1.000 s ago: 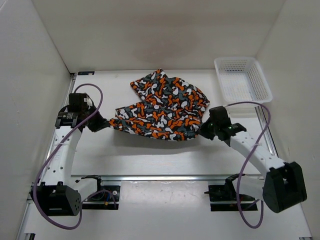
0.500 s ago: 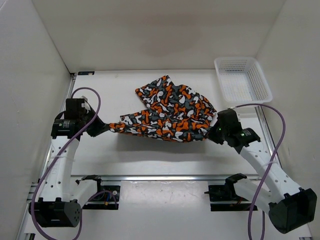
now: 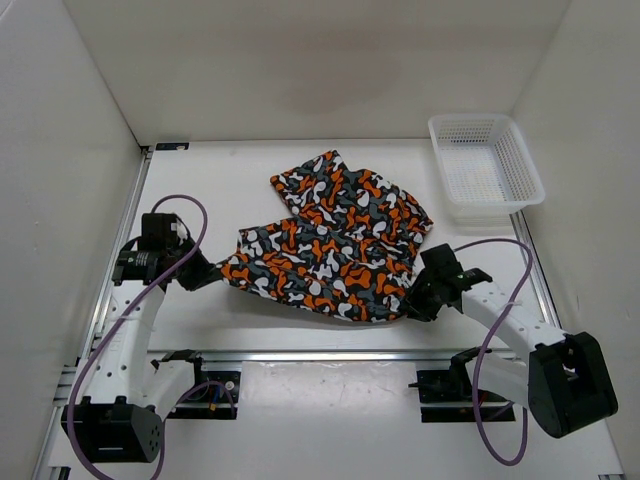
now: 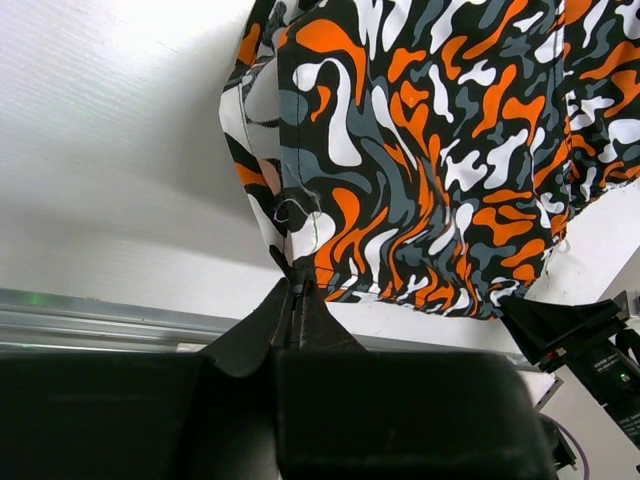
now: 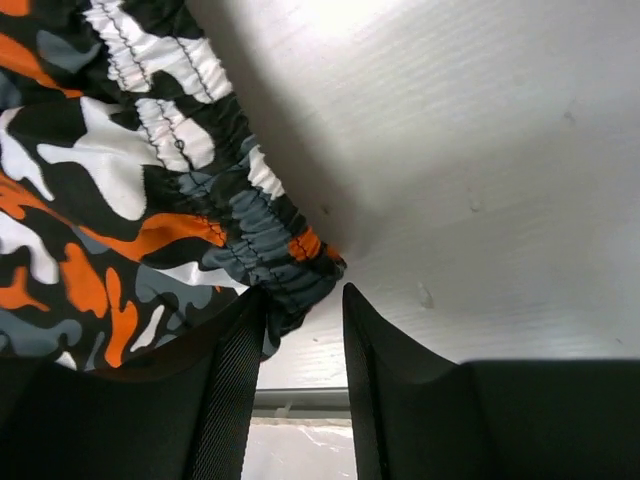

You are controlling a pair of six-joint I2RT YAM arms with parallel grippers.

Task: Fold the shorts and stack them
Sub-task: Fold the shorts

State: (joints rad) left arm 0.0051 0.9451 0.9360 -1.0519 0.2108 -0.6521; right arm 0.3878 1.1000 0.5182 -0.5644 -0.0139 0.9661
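My left gripper (image 4: 293,290) is pinched fully closed on a hem corner of the shorts (image 3: 330,240). In the left wrist view the stitched edge of the fabric disappears between the two dark fingertips. From there the printed cloth of orange, white, grey and black blotches fans out away from me.

My right gripper (image 5: 305,300) has its jaws partly apart. The gathered elastic waistband corner sits in the gap between them. It brushes the inner face of one finger (image 5: 235,350) and is clear of the other, so it looks unclamped and resting rather than held.

From above, the shorts lie in the middle of the white table (image 3: 230,170), stretched between my two grippers. The near edge runs from the left gripper to the right one. A second lobe of cloth reaches toward the far side, and one layer seems to overlap another across the middle.

A white mesh basket (image 3: 527,160) stands at the far right corner, just apart from the shorts.

I judge the task to be at an early stage. The garment is roughly spread, perhaps with one loose fold begun, but it is not a tidy rectangle. Squaring the edges, finishing the folds and stacking all appear left to do.
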